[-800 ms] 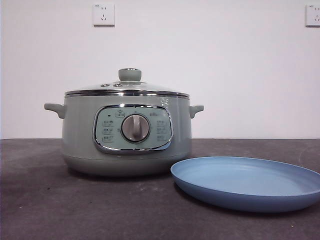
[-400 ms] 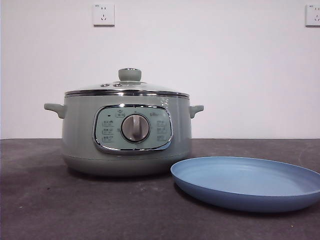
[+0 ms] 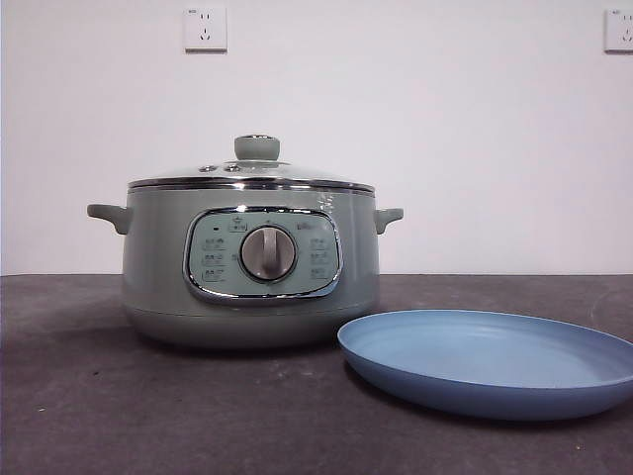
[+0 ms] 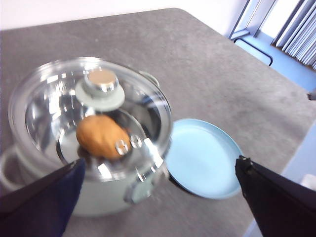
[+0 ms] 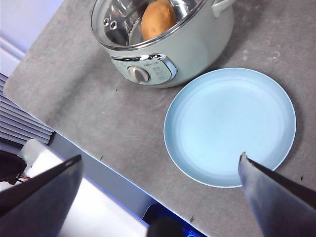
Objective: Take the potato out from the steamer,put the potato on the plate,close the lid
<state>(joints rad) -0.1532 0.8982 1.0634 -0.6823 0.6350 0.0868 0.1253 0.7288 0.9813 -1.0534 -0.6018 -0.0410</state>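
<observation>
The pale green steamer stands on the dark table with its glass lid shut on it. The orange-brown potato lies inside the steamer and shows through the lid; it also shows in the right wrist view. The light-blue plate lies empty next to the steamer. My left gripper is open, high above the steamer and the plate. My right gripper is open, high above the plate. Neither gripper shows in the front view.
The grey table's edge runs close by the steamer in the right wrist view. Two wall sockets sit on the white wall behind. A floor and window blinds lie beyond the table's far corner.
</observation>
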